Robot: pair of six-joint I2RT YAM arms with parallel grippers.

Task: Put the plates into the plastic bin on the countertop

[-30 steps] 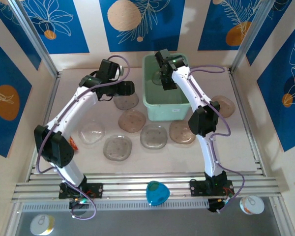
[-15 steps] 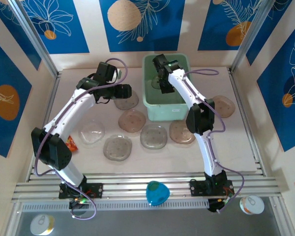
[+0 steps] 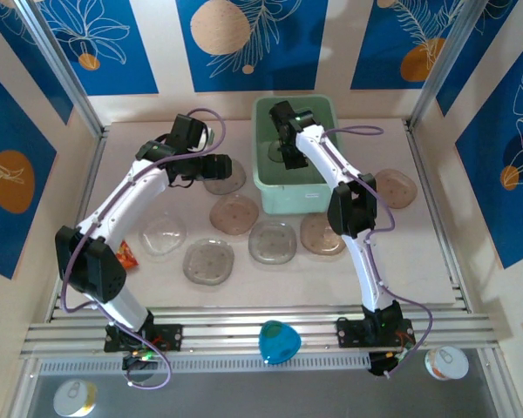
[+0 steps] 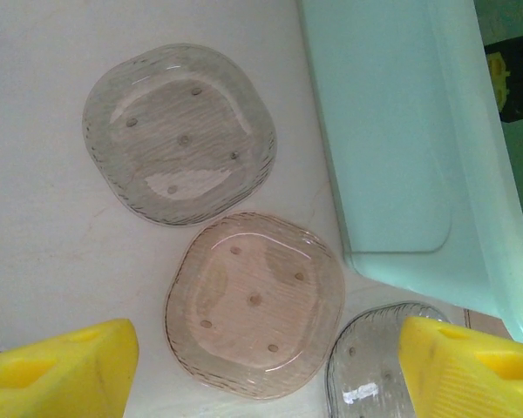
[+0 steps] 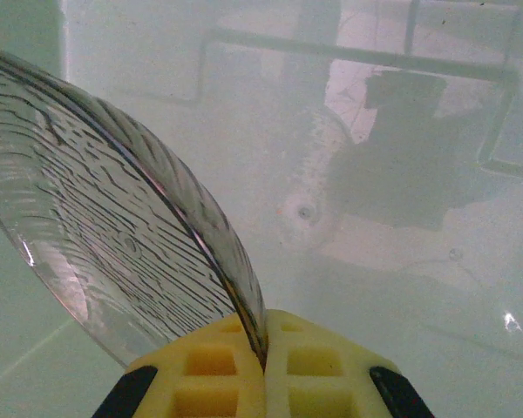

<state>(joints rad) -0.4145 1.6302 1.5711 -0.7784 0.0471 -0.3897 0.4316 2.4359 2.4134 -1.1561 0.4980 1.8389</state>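
Note:
My right gripper (image 5: 263, 348) is shut on the rim of a clear ribbed plate (image 5: 113, 226), holding it tilted on edge just above the floor of the mint-green plastic bin (image 5: 392, 113). From above, that gripper (image 3: 288, 148) sits inside the bin (image 3: 279, 198). My left gripper (image 3: 220, 165) hangs open left of the bin, over the countertop (image 3: 418, 252). Between its yellow fingers (image 4: 57, 370) lies a pinkish plate (image 4: 254, 300), with a grey plate (image 4: 179, 131) beyond and another (image 4: 370, 366) beside the bin wall (image 4: 392, 157). More plates (image 3: 164, 235) lie in front of the bin (image 3: 208, 261) (image 3: 322, 233).
One more plate (image 3: 397, 187) lies right of the bin, partly behind the right arm. An orange packet (image 3: 126, 255) sits by the left arm's elbow. Metal rails (image 3: 244, 331) close the near edge, carrying a blue object (image 3: 277, 341). Blue-patterned walls surround the workspace.
The right gripper has shifted lower inside the bin with its plate. The left gripper has barely moved and stays open.

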